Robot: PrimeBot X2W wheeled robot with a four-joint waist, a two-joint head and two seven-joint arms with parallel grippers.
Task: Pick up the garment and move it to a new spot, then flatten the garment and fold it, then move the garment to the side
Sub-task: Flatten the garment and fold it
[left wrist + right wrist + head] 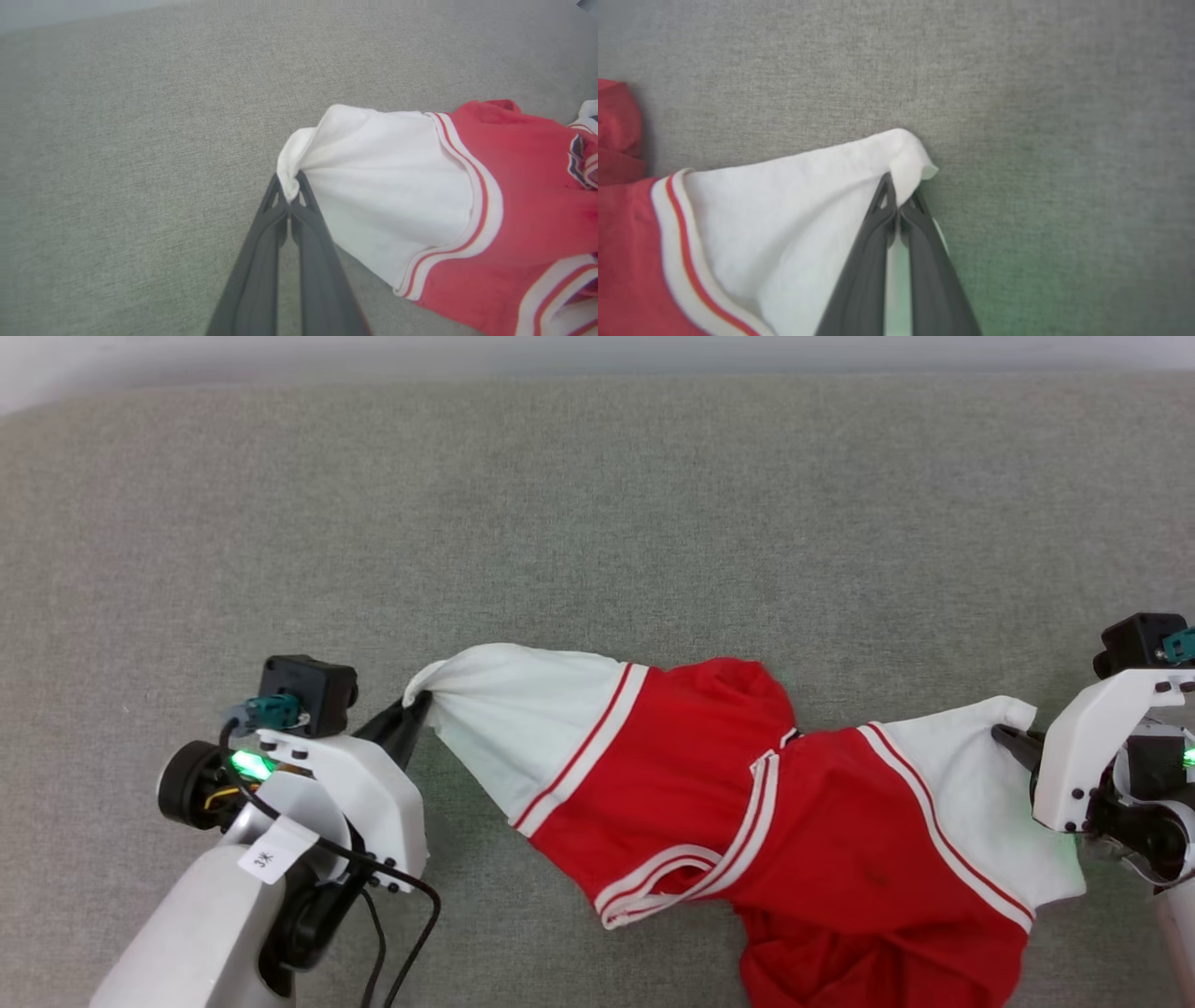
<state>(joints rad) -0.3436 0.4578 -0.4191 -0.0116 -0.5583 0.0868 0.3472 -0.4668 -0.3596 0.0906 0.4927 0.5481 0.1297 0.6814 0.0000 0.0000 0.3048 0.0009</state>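
Observation:
The garment [766,821], a red jersey with white sleeves and striped trim, lies crumpled across the grey cloth surface, low in the head view. My left gripper [417,707] is shut on the tip of its left white sleeve [383,196], and the cloth bunches between the dark fingertips [299,184] in the left wrist view. At the far right, my right gripper [1004,735] is shut on the edge of the other white sleeve [808,210], pinched at the fingertips [885,193]. The number on the jersey is hidden in the folds.
Grey woven fabric [597,523] covers the whole work surface, with a pale back edge [597,355] at the top. A black cable [411,915] hangs by my left forearm. The garment's lower part runs off the bottom of the head view.

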